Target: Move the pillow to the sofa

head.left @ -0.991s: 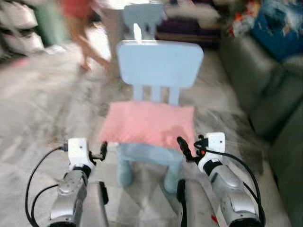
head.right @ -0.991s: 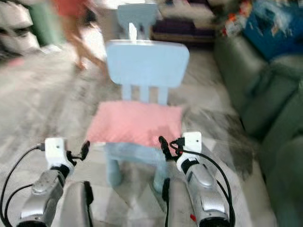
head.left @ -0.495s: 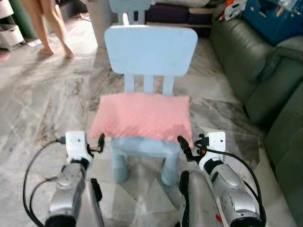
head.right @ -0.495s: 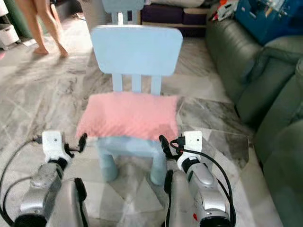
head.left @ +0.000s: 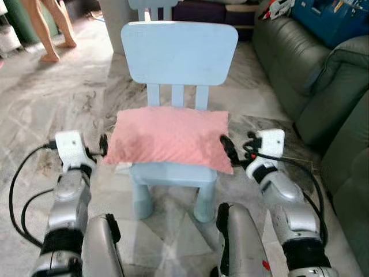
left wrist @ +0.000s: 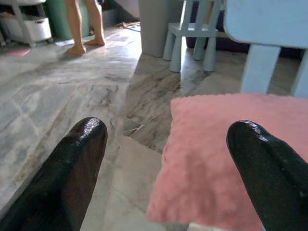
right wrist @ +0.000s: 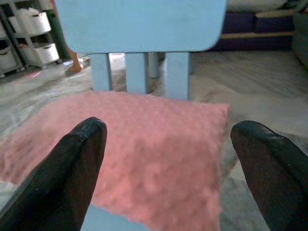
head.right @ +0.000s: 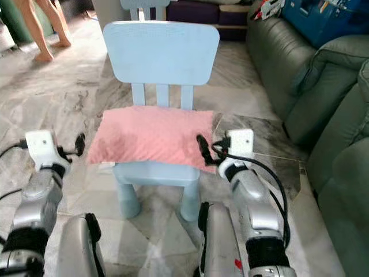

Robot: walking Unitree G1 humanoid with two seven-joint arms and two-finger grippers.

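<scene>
— What is in front of the robot?

— A small pale blue chair (head.left: 179, 57) stands on a grey marble floor (head.left: 57, 109), its backrest away from the robot. A pink pillow (head.left: 167, 137) lies flat across the seat and covers it, its corners hanging a little past the seat edges on both sides.

— Where are the robot's arms?

— Both silver arms reach forward, one on each side of the pillow. The left gripper (head.left: 104, 144) is just beside the pillow's left edge, level with the seat. Its jaws are spread wide, and from its wrist camera the two black fingers (left wrist: 72, 168) stand far apart, with the pillow's left corner lying between them. The right gripper (head.left: 226, 149) is at the pillow's right edge; I cannot tell from here whether it touches. Its jaws are also wide open, with the pillow and the chair's slats seen between the fingers (right wrist: 72, 163) in its wrist camera.

— Where is the sofa?

— A dark green sofa (head.left: 323, 86) runs along the robot's right, near the chair.

— Anything else in the room?

— A second pale blue chair (left wrist: 190, 33) stands behind the first. A person's bare legs (head.left: 49, 29) are at the far left, well apart from the chair. A blue box (head.left: 334, 20) sits on the far end of the sofa. White baskets (right wrist: 36, 24) on a shelf stand far off to the left.
</scene>
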